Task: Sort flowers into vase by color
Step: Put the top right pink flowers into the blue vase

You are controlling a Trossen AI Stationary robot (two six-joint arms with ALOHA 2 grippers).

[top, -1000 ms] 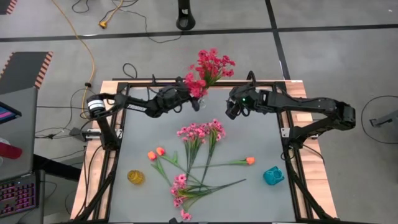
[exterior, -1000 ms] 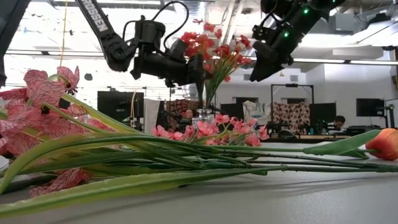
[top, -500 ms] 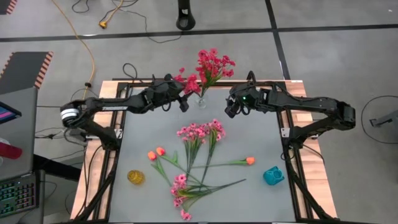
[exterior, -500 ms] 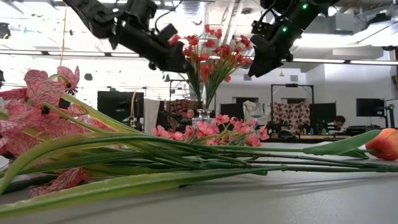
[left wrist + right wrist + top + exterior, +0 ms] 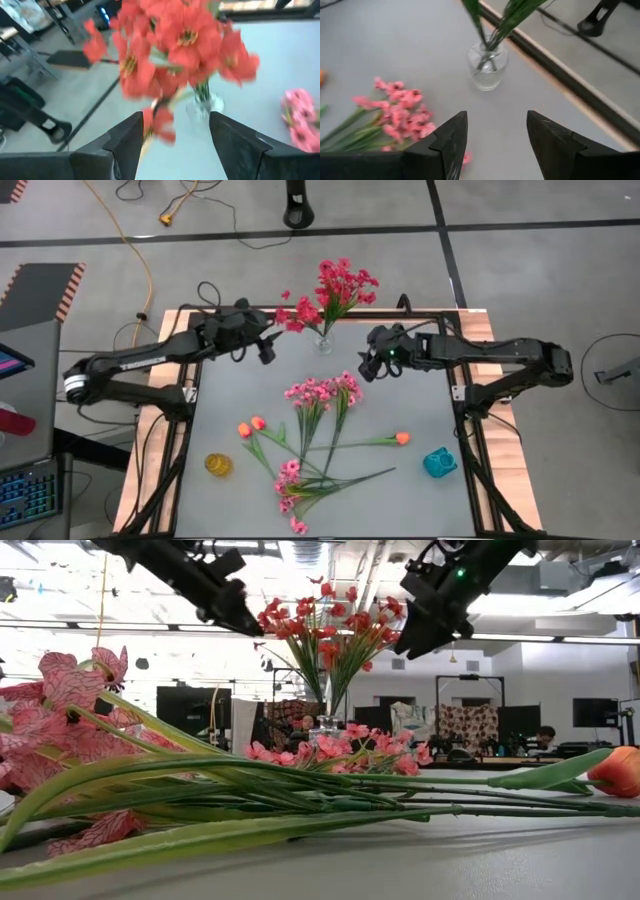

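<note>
- My left jaws (image 5: 268, 348) hang over the counter's (image 5: 420, 395) far-left part, just left of the glass vase (image 5: 324, 343), spread apart and empty.
- The vase stands at the far edge and holds the deep magenta-red flowers (image 5: 338, 288), stems down in it.
- Lighter pink flowers (image 5: 322, 391) lie mid-counter; a second pink spray (image 5: 288, 485) lies nearer the front, stems crossing.
- Orange buds (image 5: 250, 426) lie left of the stems, one more orange bud (image 5: 402, 438) to the right.
- A small yellow vase (image 5: 218, 465) sits front left, a teal one (image 5: 439, 463) front right.
- My right jaws (image 5: 366, 366) hover just right of the glass vase, also apart, gripping nothing.
- I judge these sprays light and springy, heads soft and easily crushed; I would pinch the thin green stem mid-length, clear of blooms and of crossing stems.
- No readable writing on the flowers or vases.
</note>
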